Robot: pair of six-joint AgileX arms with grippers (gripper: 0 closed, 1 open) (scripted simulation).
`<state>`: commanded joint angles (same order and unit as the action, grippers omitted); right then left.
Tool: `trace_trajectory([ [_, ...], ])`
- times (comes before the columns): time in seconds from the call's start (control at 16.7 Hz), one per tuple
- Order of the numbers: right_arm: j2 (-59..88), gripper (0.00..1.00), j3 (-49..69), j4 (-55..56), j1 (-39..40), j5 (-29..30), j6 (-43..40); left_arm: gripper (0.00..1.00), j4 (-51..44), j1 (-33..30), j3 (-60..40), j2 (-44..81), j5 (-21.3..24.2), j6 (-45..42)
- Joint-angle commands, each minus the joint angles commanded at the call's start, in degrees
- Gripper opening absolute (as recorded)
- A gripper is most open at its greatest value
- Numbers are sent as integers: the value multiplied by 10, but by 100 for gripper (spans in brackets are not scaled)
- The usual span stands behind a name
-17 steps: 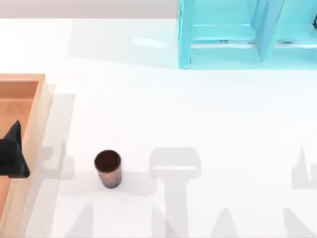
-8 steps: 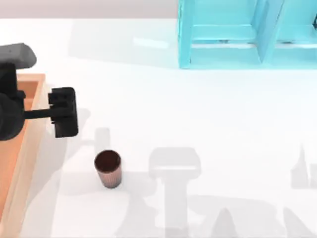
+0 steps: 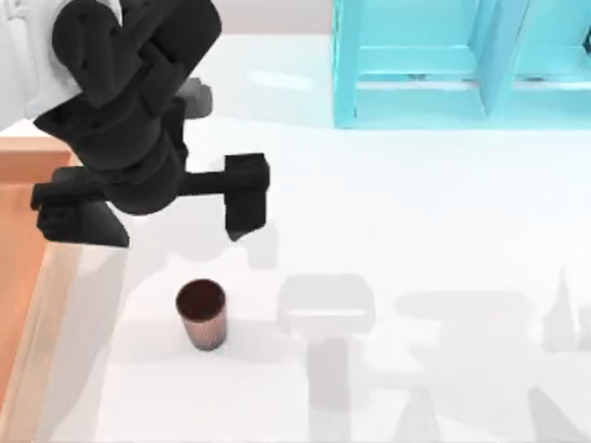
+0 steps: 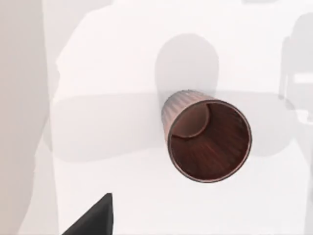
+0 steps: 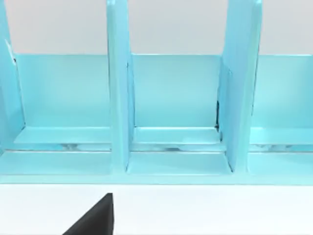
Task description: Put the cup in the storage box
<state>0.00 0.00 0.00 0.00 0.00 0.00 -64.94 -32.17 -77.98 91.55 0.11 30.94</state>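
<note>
I am hovering my left tool [image 3: 242,194], grip state unclear, above the upright cup [image 3: 201,314] and risking tipping it if I am descending off-centre.

A rendered simulation workspace, not a lived-in room, is showing here. A flat, featureless white table [image 3: 416,231] is filling nearly the whole top view, with soft grey shadows lying across its lower half. A glossy cyan shelf-like frame with upright dividers [image 3: 462,65] is sitting at the upper right of the frame, its compartments facing the right wrist camera [image 5: 171,98]. A shallow light-tan wooden box with an orange-brown floor [image 3: 23,249] is running along the left edge. Most surfaces are looking smooth, evenly lit and textureless, as computer-generated scenes do.
</note>
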Motion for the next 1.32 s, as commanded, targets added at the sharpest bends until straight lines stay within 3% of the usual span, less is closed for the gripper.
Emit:
trace_trajectory([
  [0.36, 0, 100, 0, 0, 0, 0, 0, 100, -89, -44, -107, 126, 0, 43],
  [0.78, 0, 100, 0, 0, 0, 0, 0, 100, -93, -45, -112, 134, 0, 45],
  [1.32, 0, 100, 0, 0, 0, 0, 0, 100, 82, -45, 24, 172, 0, 43],
])
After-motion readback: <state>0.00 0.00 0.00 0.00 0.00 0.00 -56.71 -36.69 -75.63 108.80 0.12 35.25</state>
